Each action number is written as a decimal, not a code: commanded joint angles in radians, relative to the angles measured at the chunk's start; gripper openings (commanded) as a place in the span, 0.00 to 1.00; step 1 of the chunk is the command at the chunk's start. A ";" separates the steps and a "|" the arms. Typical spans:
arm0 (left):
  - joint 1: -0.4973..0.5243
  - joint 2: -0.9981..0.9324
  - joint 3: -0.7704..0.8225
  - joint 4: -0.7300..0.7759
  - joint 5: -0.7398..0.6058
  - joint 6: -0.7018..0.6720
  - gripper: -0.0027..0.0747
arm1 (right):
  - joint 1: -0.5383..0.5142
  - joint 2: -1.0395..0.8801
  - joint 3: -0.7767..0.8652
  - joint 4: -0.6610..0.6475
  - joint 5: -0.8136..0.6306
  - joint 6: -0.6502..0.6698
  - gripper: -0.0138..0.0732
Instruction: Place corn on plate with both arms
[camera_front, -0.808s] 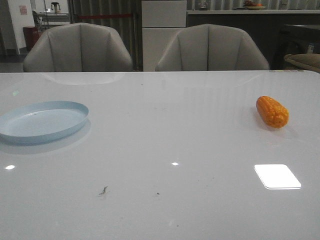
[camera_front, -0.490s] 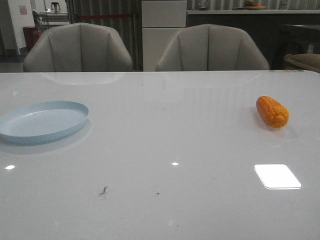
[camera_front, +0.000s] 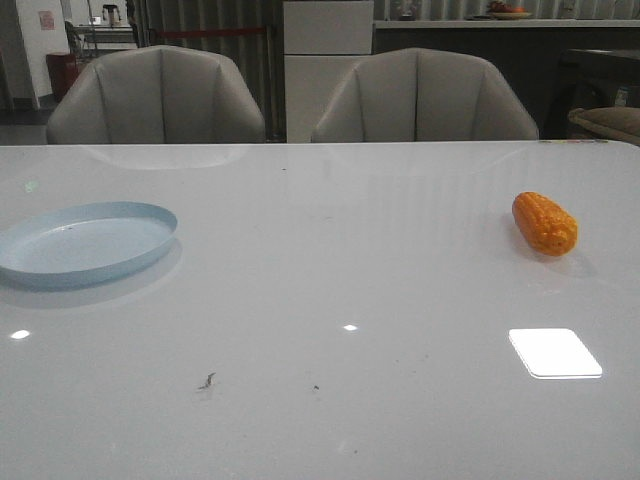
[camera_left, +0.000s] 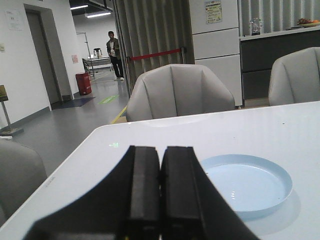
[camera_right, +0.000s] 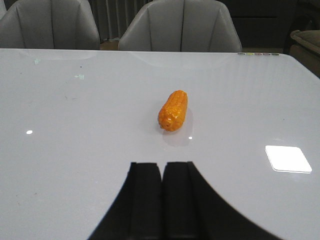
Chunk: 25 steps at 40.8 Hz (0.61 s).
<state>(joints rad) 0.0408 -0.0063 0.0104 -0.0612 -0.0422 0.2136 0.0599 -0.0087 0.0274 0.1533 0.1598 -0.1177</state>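
Note:
The orange-yellow corn (camera_front: 545, 223) lies on its side at the right of the white table, and the right wrist view has the corn (camera_right: 173, 110) a short way beyond my right gripper (camera_right: 161, 164), which is shut with nothing in it. The pale-blue plate (camera_front: 85, 243) sits empty at the table's left. In the left wrist view the plate (camera_left: 247, 184) lies just past and to one side of my left gripper (camera_left: 160, 148), shut and empty too. Neither arm shows in the front view.
Two grey chairs (camera_front: 157, 97) (camera_front: 424, 98) stand behind the table's far edge. A bright light reflection (camera_front: 554, 352) lies on the glossy tabletop near the corn. A person (camera_left: 114, 48) stands far off in the corridor.

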 joint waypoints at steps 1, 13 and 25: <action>-0.001 -0.022 0.039 -0.009 -0.087 -0.011 0.16 | -0.007 -0.026 -0.021 -0.008 -0.089 -0.004 0.20; -0.001 -0.022 0.037 -0.010 -0.118 -0.011 0.16 | -0.007 -0.026 -0.021 0.006 -0.197 -0.004 0.20; -0.001 0.081 -0.188 0.068 -0.066 -0.011 0.16 | -0.007 0.090 -0.274 0.004 -0.110 -0.005 0.19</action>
<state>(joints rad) 0.0408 0.0168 -0.0929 0.0000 -0.0575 0.2136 0.0599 0.0109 -0.1504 0.1615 0.1256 -0.1177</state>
